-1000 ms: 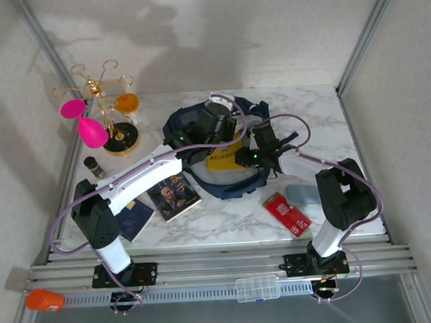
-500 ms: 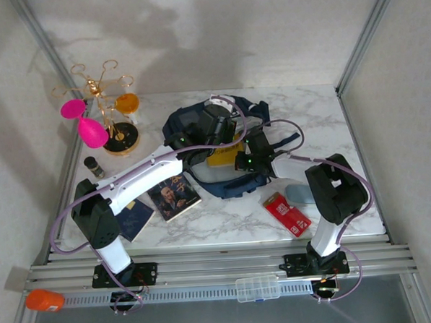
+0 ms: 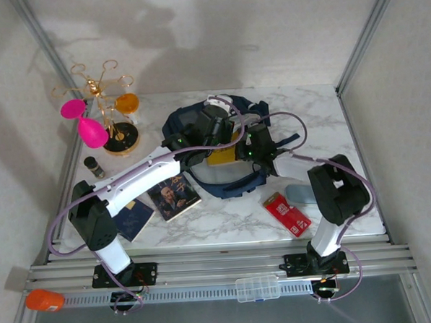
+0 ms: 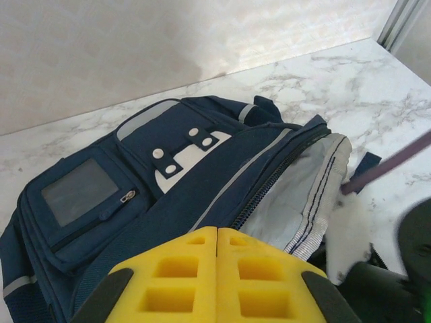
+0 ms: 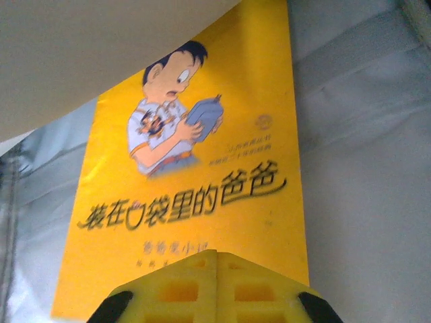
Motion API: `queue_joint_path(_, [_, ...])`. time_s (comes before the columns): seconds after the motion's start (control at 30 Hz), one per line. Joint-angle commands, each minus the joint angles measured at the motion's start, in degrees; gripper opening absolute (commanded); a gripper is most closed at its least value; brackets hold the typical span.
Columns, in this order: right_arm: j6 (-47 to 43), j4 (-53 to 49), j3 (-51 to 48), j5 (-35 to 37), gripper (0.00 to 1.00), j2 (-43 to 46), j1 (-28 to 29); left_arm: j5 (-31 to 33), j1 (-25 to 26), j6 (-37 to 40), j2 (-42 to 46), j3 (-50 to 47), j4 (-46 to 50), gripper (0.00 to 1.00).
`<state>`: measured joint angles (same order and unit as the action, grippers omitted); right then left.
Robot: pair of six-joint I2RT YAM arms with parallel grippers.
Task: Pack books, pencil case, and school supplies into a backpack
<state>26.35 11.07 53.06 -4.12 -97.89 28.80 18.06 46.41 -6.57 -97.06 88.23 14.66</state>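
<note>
The backpack (image 3: 176, 124) lies open at the back middle of the table (image 3: 321, 112), its pale lining (image 4: 316, 182) showing at the zip mouth. The yellow paperback (image 5: 202, 168) sits inside that mouth on the lining. The right tool (image 5: 217, 256) is at the book's lower edge, fingers closed and gripping it. The left tool (image 4: 217, 235) holds the bag's mouth open by its zipped rim. The book looks light, thin and bendy with a glossy, likely slippery cover, so pinching an edge near the spine should suit. The bag is soft and may sag shut. The navy paperback (image 3: 174, 196), a grey-blue pencil case (image 3: 300, 193) and a red packet (image 3: 287, 214) lie in front. The bag's straps (image 3: 287, 140) and the arms' cables crowd the opening.
</note>
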Motion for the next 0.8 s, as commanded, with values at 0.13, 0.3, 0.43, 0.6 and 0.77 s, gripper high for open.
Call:
queue_joint_path(0.13, [1.5, -3.7, -8.6, -3.9, 0.06, 4.5, 2.9, 2.7, -0.6, -1.1, 2.1, -0.1, -2.9, 0.0])
queue_joint_path(0.3, [2.2, -3.9, -6.5, 3.0, 0.0, -0.7, 2.8, 2.2, -0.5, -1.2, 1.0, 1.4, -1.9, 0.0])
queue_joint_path(0.43, [3.7, 1.4, -4.2, 10.4, 0.0, -3.2, 2.6, 2.5, -0.5, -0.8, 0.8, 1.8, -1.6, 0.0])
queue_joint_path(0.6, [4.8, 7.0, -0.1, 16.1, 0.0, -5.8, 2.5, 3.3, -0.5, -0.2, 1.6, 1.2, -1.0, 0.0])
queue_joint_path(0.77, [3.8, 7.7, -0.7, 17.5, 0.0, -4.6, 2.7, 3.4, -0.6, 0.1, 1.9, 1.2, -0.7, 0.0])
